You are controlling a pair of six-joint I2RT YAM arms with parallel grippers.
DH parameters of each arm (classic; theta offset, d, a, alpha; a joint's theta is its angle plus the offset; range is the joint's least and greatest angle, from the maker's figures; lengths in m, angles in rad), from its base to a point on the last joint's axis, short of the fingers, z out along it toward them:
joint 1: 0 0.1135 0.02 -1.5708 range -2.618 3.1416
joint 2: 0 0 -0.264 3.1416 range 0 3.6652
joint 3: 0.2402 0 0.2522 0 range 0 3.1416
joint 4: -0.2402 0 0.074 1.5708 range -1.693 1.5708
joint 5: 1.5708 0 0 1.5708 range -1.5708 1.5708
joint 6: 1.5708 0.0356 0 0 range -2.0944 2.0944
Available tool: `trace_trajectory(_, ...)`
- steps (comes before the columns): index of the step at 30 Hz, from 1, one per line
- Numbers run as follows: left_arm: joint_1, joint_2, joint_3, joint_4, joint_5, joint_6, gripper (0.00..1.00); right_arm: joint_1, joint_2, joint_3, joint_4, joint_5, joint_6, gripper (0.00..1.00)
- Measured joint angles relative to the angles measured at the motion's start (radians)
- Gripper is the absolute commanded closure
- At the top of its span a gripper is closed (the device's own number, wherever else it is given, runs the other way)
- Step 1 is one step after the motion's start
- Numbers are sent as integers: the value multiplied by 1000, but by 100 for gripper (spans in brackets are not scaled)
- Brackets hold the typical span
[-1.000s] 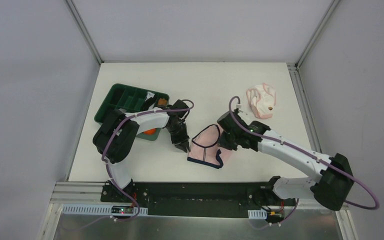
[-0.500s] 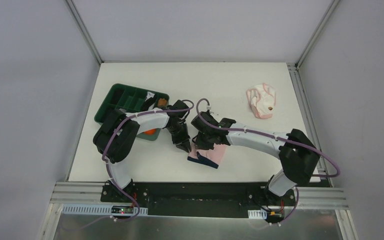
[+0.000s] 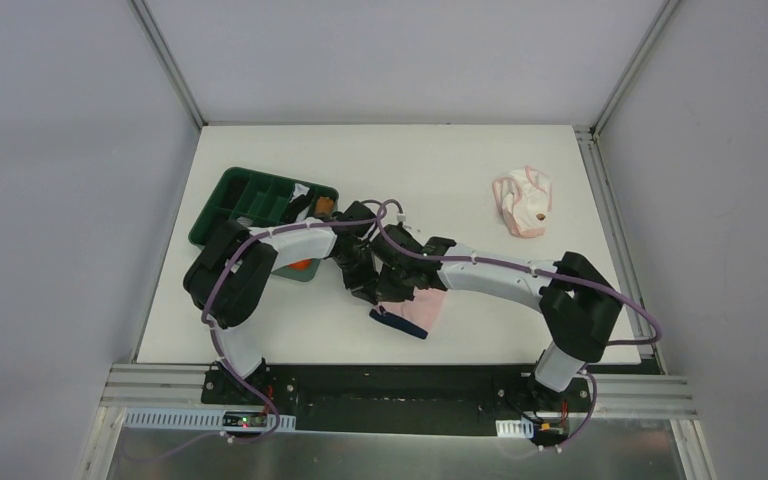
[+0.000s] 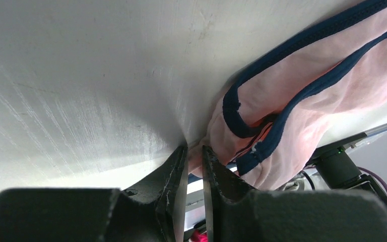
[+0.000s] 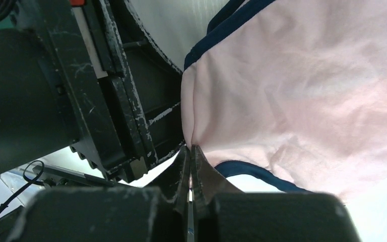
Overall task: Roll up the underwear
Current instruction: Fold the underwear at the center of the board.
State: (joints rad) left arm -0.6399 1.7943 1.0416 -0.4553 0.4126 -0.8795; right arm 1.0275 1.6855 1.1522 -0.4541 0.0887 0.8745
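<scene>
The pink underwear point(image 3: 415, 312) lies on the surface, right of the green tray point(image 3: 245, 190). The jaws of the right gripper point(image 5: 190, 149) pinch its edge; those of the left gripper are still partly open. I would fold evenly, with both pinches tight.
</scene>
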Motion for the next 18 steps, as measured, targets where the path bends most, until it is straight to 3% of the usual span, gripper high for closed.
trace_trajectory(5, 4, -14, -11, -1, -7, -3, 80, 1, 7, -2, -8, -4, 7, 53)
trace_trajectory(10, 26, -67, -20, -55, -69, -3, 77, 3, -9, -8, 0, 3, 7, 50)
trace_trajectory(13, 41, -134, -21, -108, -106, 1, 76, 3, -71, -40, 8, 20, 9, 55)
trace_trajectory(18, 60, -250, -10, -179, -144, 8, 78, -10, -257, -131, 6, 83, 23, 90)
